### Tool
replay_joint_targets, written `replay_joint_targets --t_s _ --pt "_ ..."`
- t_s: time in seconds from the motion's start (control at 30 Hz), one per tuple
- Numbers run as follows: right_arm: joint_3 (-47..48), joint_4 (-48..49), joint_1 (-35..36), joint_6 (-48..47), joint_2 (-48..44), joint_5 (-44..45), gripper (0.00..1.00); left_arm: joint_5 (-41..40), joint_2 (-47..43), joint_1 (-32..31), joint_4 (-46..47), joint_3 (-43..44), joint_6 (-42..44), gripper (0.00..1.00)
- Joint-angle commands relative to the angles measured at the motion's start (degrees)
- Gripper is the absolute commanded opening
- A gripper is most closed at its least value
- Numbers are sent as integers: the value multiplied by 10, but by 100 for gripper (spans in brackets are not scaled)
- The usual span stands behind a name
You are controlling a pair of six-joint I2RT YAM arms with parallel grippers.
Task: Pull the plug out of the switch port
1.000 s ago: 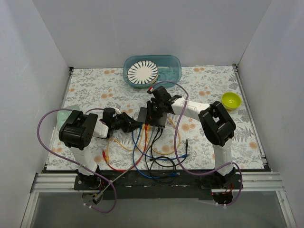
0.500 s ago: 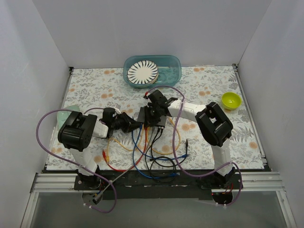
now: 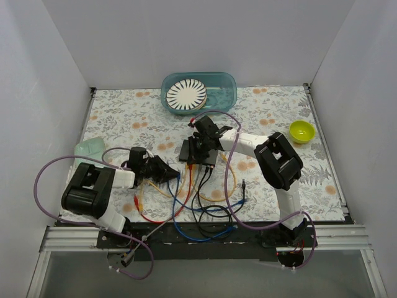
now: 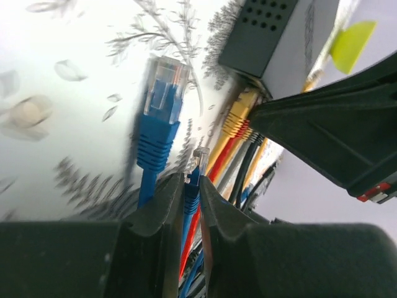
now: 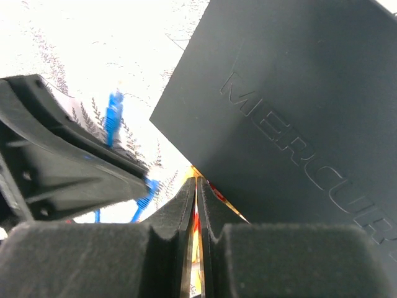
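The switch lies flat near the middle of the flower-patterned desk, with its row of ports facing the arms and yellow, red, grey and black cables spilling from that edge towards the near side.

The right gripper reaches over the switch to its near port edge, towards the left corner. In the right wrist view its fingers are pressed almost together, leaving only a hairline slit through which yellow and red show. Whether they nip a cable cannot be told. The lid of the switch, with raised lettering, fills the upper right of that view, just beside the fingertips.

The left gripper is to the left of the switch, near it but clear of it. Its fingers are pinched on a blue plug just behind the clear tip, which juts out past the fingertips, free of any port. The switch lies beyond and to the right of the tips, apart from this plug. A yellow plug is seated in the port edge, with a red cable and black cables alongside. A second blue plug hangs blurred over the desk to the left, also out of the switch.
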Motion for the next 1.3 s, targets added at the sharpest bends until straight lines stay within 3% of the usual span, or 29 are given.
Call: replay_joint_targets --t_s 0.0,0.07,0.23,0.27,0.37,0.5,0.67,0.8,1.07,1.27 --pt "-36 -1 -12 -27 -26 59 12 -121 -89 36 -183 26 30 0" --pt "-55 -4 -12 -31 -44 65 12 -164 -123 53 -270 45 30 0" --pt "-92 20 -12 -34 -89 54 12 -220 -154 127 -342 65 37 2" --pt "-105 46 -12 -36 -109 47 13 -223 -163 132 -345 69 40 18" --pt "-109 74 -12 -31 -134 38 15 -223 -170 137 -346 99 53 36" --pt "-54 50 -16 -31 -118 49 17 -191 -159 137 -327 134 50 42" --pt "-23 25 -53 -11 -65 34 14 -23 -147 128 -163 106 9 41" --pt "-17 10 -81 -4 -35 21 11 28 -128 75 -67 86 -13 40" --pt "-37 -4 -88 -12 -12 30 10 13 -55 -52 -11 105 -25 35" --pt "-54 3 -88 -14 -19 33 10 -28 -8 -60 -50 105 1 33"
